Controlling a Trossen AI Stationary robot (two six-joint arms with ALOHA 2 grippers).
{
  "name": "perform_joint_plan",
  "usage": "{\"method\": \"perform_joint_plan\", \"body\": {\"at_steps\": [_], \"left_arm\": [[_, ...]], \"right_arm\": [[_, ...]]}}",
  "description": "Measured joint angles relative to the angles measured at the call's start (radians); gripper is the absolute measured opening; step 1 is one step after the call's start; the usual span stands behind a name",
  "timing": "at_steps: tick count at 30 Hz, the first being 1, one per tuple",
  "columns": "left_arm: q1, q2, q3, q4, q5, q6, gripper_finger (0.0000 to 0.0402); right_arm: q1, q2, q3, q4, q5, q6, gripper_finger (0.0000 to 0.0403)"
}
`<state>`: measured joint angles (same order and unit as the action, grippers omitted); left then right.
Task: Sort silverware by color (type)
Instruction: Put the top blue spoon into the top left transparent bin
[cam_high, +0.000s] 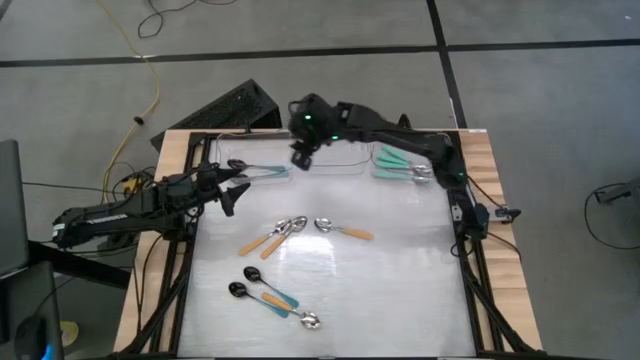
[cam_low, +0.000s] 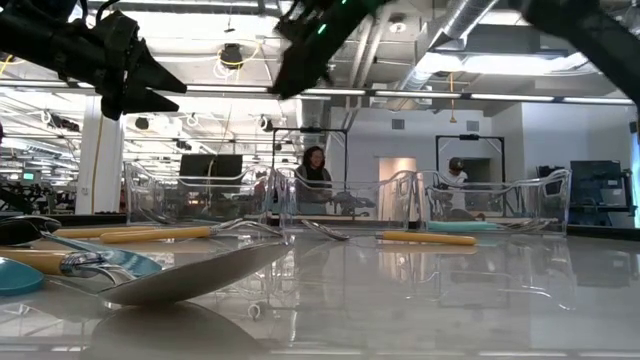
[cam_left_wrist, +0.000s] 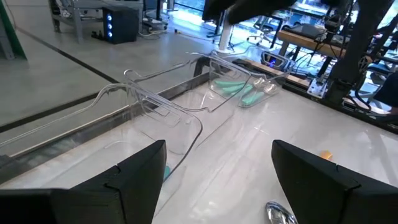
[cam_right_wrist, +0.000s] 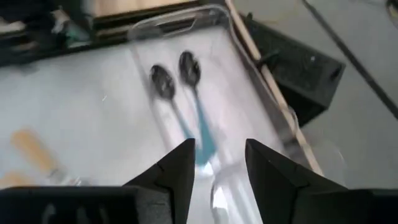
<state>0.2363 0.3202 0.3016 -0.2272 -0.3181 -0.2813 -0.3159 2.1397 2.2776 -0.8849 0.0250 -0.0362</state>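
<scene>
Bench: you see a pale bench (cam_high: 400, 290) with three clear trays along its far edge.
Left tray: the left tray (cam_high: 262, 171) holds two blue spoons (cam_right_wrist: 186, 99).
Right tray: the right tray (cam_high: 372, 163) holds the teal spoons (cam_high: 395, 162).
Loose spoons: three orange spoons (cam_high: 280, 235) lie mid-bench; more spoons (cam_high: 268, 295) lie nearer the front.
Right end effector: the right end effector (cam_high: 303, 157) hangs above the left tray, jaws parted, holding nothing.
Left end effector: the left end effector (cam_high: 236, 188) waits near the left tray, jaws wide apart, empty.
</scene>
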Motion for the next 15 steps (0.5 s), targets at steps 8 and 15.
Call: {"method": "perform_joint_plan", "body": {"at_steps": [8,15], "left_arm": [[0.0,0.0,0.0,0.002,0.099,-0.003,0.0277],[-0.003,0.0,0.0,0.043,0.522,0.013,0.0277]], "right_arm": [[0.152,-0.112,-0.001,-0.397,0.0,0.037,0.0158],[0.34,-0.127,-0.002,-0.495,0.0,0.036,0.0158]]}}
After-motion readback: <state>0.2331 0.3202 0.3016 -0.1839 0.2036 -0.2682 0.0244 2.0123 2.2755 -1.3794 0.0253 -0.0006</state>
